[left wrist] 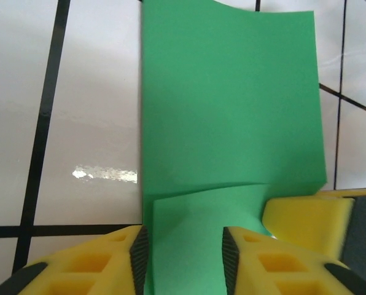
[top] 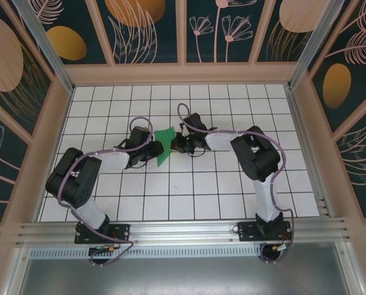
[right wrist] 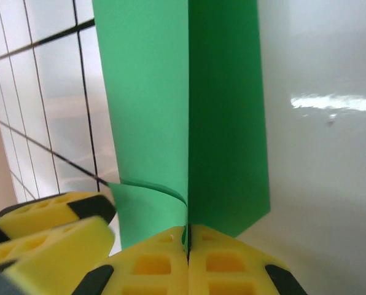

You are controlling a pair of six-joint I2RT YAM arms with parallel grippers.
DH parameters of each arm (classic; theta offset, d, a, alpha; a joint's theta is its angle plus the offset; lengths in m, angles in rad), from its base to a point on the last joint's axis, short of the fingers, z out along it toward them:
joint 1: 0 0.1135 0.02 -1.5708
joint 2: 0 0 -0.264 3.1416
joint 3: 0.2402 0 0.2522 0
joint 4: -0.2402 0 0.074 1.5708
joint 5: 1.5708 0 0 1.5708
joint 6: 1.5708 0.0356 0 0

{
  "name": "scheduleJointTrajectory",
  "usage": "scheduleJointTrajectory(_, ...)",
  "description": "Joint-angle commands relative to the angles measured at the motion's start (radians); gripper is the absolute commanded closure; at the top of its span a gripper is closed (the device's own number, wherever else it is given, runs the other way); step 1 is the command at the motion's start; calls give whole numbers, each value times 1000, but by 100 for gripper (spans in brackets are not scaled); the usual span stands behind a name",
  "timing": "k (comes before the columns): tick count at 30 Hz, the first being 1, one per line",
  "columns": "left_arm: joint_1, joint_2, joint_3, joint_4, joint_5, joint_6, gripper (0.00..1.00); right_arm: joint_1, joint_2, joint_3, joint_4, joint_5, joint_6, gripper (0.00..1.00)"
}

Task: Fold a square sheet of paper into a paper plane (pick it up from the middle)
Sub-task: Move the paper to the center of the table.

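The square sheet of paper [top: 165,147] is bright green and partly folded, raised between my two grippers at the middle of the table. My right gripper [right wrist: 188,236] is shut on an upright fold of the green sheet [right wrist: 171,110], with a small flap curling off to its left. My left gripper [left wrist: 184,246] is open, its black pads [left wrist: 139,258] standing either side of a loose flap of the sheet [left wrist: 232,104] with a gap on each side. In the top view the left gripper [top: 151,152] and right gripper [top: 178,143] face each other across the paper.
The table [top: 189,184] is white tile with a black grid, walled by a wooden frame [top: 183,74] on three sides. A metal rail [top: 183,232] carrying both arm bases runs along the near edge. The right gripper's yellow finger [left wrist: 306,224] sits close beside my left fingers.
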Motion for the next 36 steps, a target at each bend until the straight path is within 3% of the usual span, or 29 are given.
scheduleJointTrajectory(1,6,-70,4,-14,14,28,56,-5,-103,-54,2,90,26,99)
scheduleJointTrajectory(8,4,-178,-31,46,62,57,36,-13,-269,-207,-9,221,102,100)
scheduleJointTrajectory(15,-43,-252,-136,246,134,153,14,-17,-383,-321,-10,331,262,99)
scheduleJointTrajectory(18,-74,-259,-173,340,145,215,10,-23,-399,-340,-6,358,319,100)
scheduleJointTrajectory(22,-117,-243,-177,390,113,320,9,-35,-408,-352,29,353,389,100)
scheduleJointTrajectory(27,-135,-186,-118,324,55,470,11,-48,-411,-341,53,324,455,100)
scheduleJointTrajectory(30,-159,-165,-134,397,12,561,13,-54,-411,-328,55,304,480,100)
scheduleJointTrajectory(36,-168,-83,-118,487,23,663,23,-65,-383,-311,66,258,503,100)
